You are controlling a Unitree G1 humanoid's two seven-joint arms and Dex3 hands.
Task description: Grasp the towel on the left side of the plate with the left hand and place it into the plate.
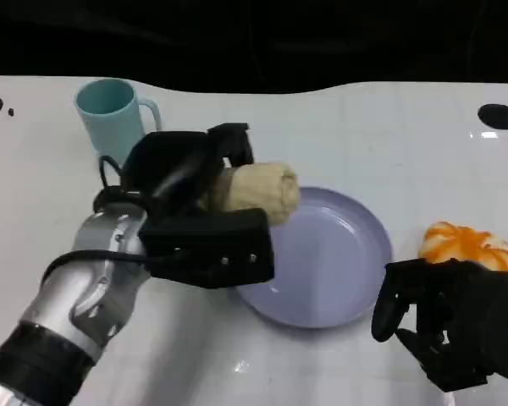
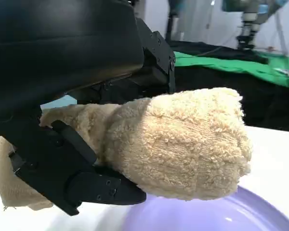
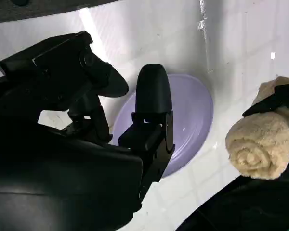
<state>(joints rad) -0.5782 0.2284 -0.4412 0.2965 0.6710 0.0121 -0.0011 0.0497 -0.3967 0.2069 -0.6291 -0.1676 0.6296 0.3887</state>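
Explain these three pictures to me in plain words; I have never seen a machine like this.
This is a humanoid robot at a white table, with silver forearms ending in black fingered hands. One picture looks down from its head; the other two come from cameras at its wrists, so they appear tilted. The left hand grips a rolled beige terry towel above the far-left rim of a round lilac plate. The left wrist view shows that towel up close. The right hand hangs beside the plate, holding nothing. Also on the table: a light blue mug and an orange-and-white object I cannot identify.
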